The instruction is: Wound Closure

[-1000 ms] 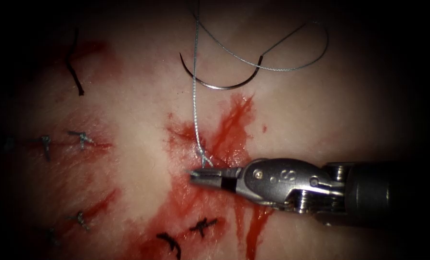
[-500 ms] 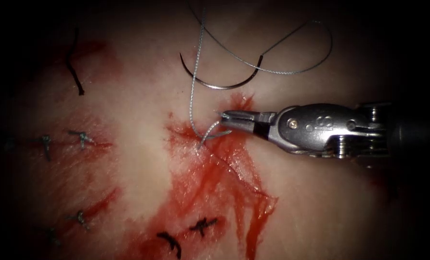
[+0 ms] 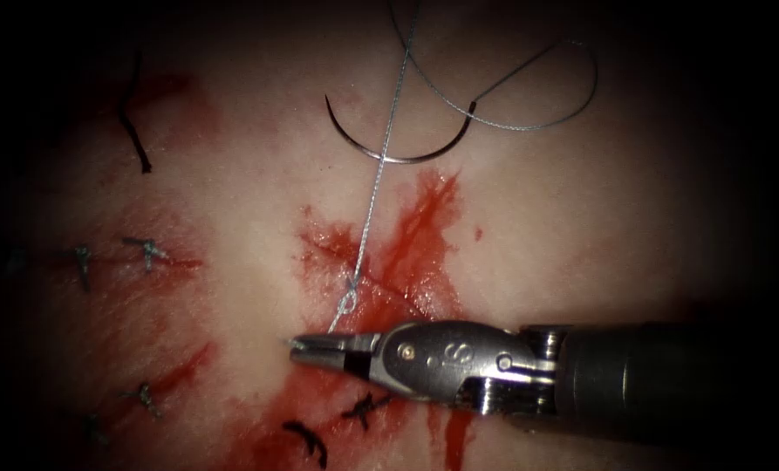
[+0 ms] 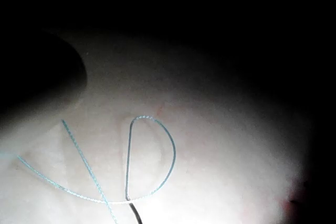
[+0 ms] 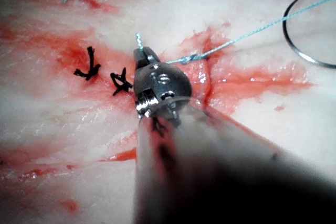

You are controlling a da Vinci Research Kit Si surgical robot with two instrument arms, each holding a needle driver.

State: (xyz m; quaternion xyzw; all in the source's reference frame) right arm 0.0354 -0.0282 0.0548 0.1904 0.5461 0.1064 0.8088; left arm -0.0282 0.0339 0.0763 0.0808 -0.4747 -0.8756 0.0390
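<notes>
Swung back down below the cut, the right hand (image 3: 306, 346) clamps the short tail of blue-grey braided thread (image 3: 373, 196), the curved steel needle (image 3: 398, 148) lying free on the tissue (image 3: 581, 218) well above it. Overpulling could tear the stitch out.

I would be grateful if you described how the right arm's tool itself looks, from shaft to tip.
The right arm's pincer is a slim, tapered metal tip on a rounded, silver-grey wrist piece, which carries a small round pin and an engraved mark like an S or 8. Behind it sit shiny hinge parts, then a dark grey round shaft. A black band marks the base of the tip.
</notes>
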